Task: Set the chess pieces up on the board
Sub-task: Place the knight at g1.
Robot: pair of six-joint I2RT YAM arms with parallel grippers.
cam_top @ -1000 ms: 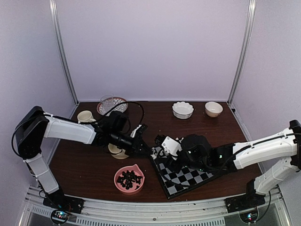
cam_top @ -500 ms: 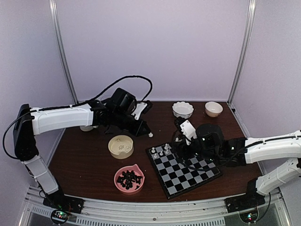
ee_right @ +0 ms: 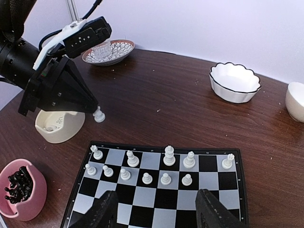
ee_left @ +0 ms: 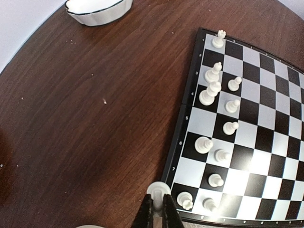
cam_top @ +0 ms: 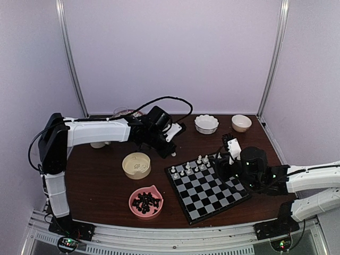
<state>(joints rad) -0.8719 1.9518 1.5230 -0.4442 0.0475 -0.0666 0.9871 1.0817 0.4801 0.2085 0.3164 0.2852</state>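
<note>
Left jaws clamped on one white chessman [ee_left: 158, 190], held just off the board's [cam_top: 210, 190] far-left corner, over bare desk [cam_top: 101, 186]. Its base may be touching the wood; the view is unclear. Right jaws apart, empty, hovering over the board's near half. Other white chessmen [ee_right: 168, 156] stand in two rows along the far edge — black chessmen [cam_top: 146, 202] in the pink bowl [cam_top: 130, 202].

Board [cam_top: 208, 187]: black and pale grey-white checks, thin dark border. Chess pieces [ee_right: 168, 156] on it: cream-white. The chess piece [ee_left: 158, 189] in the left gripper [ee_left: 158, 198] is the same colour. Table [cam_top: 101, 180]: dark reddish-brown wood. Pink bowl [cam_top: 133, 204] holds black pieces [cam_top: 146, 203]. Round dish [cam_top: 127, 166]: cream. Scalloped bowl [ee_right: 235, 92]: white, black rim line. Plate [ee_right: 122, 47]: white, dark dotted pattern. Small bowl [cam_top: 241, 125]: cream.
</note>
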